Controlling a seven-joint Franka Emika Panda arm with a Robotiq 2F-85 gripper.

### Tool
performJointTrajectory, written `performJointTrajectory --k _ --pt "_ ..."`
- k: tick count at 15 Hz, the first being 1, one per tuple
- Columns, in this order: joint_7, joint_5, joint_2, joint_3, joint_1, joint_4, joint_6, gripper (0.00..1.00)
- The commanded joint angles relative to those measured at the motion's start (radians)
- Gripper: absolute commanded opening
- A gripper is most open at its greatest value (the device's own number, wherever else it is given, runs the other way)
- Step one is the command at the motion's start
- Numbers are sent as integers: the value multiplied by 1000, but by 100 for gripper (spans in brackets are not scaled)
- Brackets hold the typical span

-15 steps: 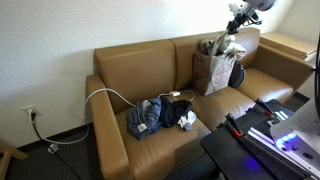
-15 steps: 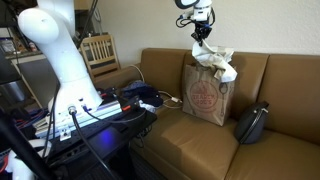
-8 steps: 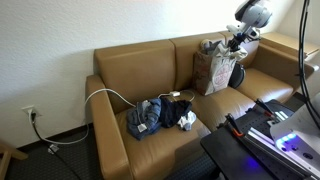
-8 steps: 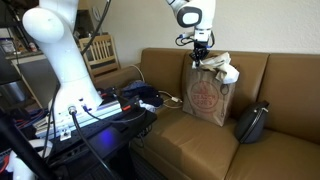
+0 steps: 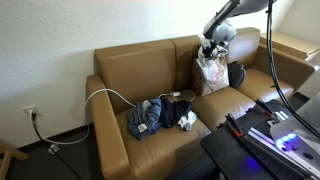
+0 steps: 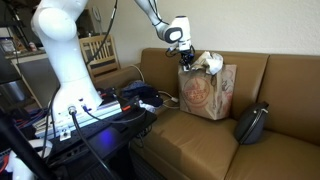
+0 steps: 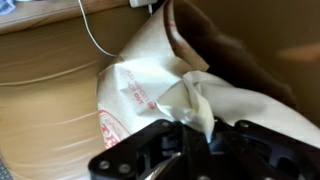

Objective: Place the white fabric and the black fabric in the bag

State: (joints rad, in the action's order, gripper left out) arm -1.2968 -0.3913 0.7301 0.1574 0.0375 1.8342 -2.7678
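Note:
A brown paper bag [image 5: 212,76] stands on the tan sofa; it also shows in the exterior view from the other side [image 6: 205,95] and in the wrist view [image 7: 125,90]. The white fabric [image 6: 211,63] bunches out of the bag's mouth. My gripper [image 6: 187,62] is at the bag's top edge, shut on a fold of the white fabric [image 7: 205,100], as the wrist view [image 7: 197,130] shows. The black fabric [image 5: 183,116] lies in a pile of clothes on the sofa seat, well away from the gripper.
Blue clothes [image 5: 146,117] and a white cable [image 5: 108,95] lie by the pile. A black pouch [image 6: 252,124] sits on the seat beside the bag. A dark table with gear [image 5: 262,135] stands before the sofa. A wooden chair [image 6: 98,52] stands behind.
My gripper has come down from above the bag and moved sideways to its top edge, carrying the white fabric down into the bag's mouth.

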Motion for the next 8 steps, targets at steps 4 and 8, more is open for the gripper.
performJointTrajectory --k 4,8 --pt "-319 302 -23 266 -315 -41 11 1" --pt "-541 450 62 375 -406 -149 20 1"
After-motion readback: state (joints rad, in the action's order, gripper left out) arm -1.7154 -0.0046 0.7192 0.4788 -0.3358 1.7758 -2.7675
